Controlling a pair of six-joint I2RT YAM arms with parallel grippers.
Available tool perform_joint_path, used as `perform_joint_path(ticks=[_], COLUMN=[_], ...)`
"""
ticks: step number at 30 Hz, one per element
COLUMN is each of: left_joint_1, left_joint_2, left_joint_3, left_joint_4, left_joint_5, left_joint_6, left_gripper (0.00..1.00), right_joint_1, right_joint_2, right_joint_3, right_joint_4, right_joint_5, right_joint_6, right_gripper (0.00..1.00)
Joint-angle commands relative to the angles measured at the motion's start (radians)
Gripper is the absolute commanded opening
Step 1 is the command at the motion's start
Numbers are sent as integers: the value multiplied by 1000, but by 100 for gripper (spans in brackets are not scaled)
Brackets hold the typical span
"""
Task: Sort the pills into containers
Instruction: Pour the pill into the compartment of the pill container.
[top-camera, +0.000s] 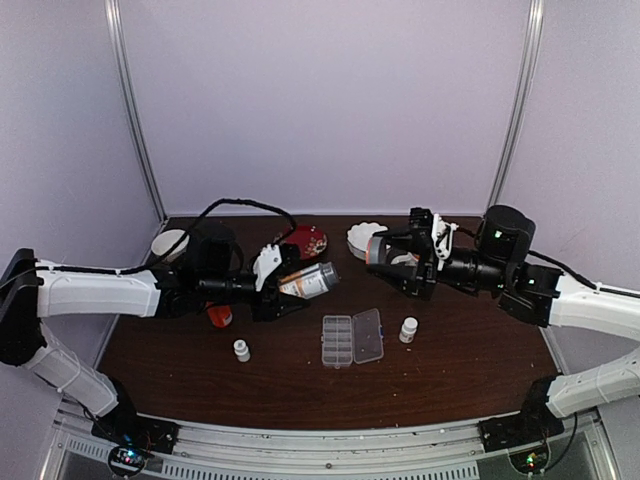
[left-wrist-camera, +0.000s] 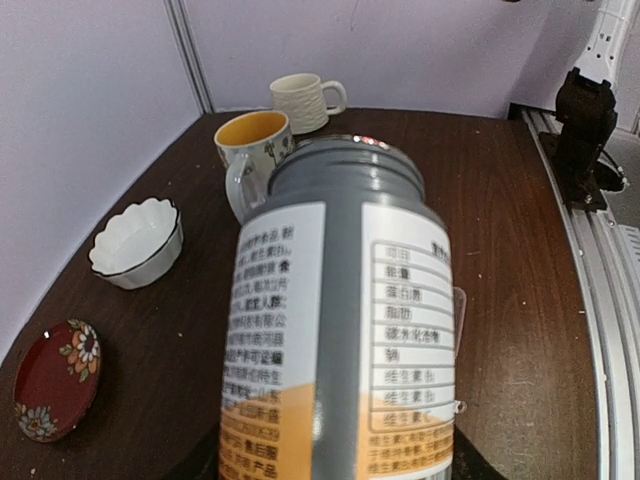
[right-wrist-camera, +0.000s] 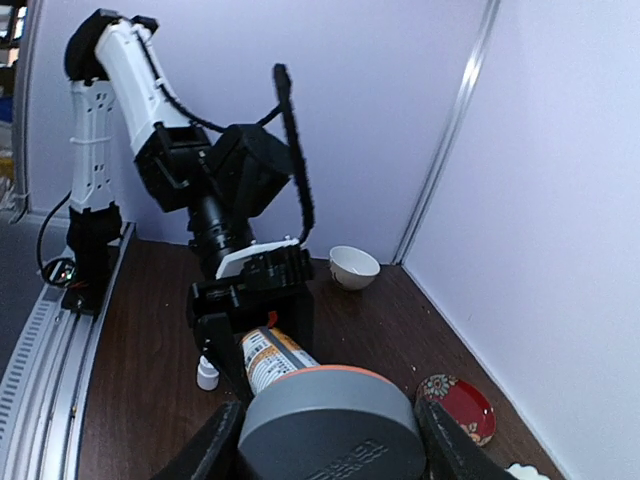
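The pill box (top-camera: 338, 341) lies open at mid-table with bare wood around it, between a left white bottle (top-camera: 241, 349) and a right white bottle (top-camera: 408, 329). My left gripper (top-camera: 288, 282) clasps the uncapped grey bottle (top-camera: 310, 281). My right gripper (right-wrist-camera: 325, 440) clamps a grey cap (right-wrist-camera: 325, 415). Only the left wrist view shows two mugs, a yellow-lined mug (left-wrist-camera: 255, 140) and a cream mug (left-wrist-camera: 303, 100).

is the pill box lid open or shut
Open: the clear lid lies folded out flat beside the pill box's cells in the top view.
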Motion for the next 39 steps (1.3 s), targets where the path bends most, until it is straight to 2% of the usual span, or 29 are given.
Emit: perform_joint_path(ticks=[1,4,5,7,10,15,22,39], left_joint_1=[-3,-2,-3,-3,-4,-5,-6,-17], left_joint_2=[38,71,85,114,162,209,265,351], left_joint_3=[-38,-47,-47,-40,-27,-40,-11,122], left_joint_4=[104,124,123,109,84,111,65,-105], left_joint_5=[-76,-75,-55,-30,-70,-149,-148,-186], left_joint_6=[-44,-38,-27,2,19,27,53,86], left_gripper=[0,0,0,0,0,0,0,0], right_joint_1=[-4,-5,-7,-14,-30,-38,-38,-38], right_joint_2=[4,47,64,94,150,311,539,578], right_joint_3=[27,84,109,137,131,213,293,264], right_joint_4=[38,-76,-129,-188,-174,-234,-229,-259], right_joint_5=[263,385,373,329,264,139,-52,17], right_joint_6=[402,533,549,550,599,702,850,887], right_gripper=[0,0,0,0,0,0,0,0])
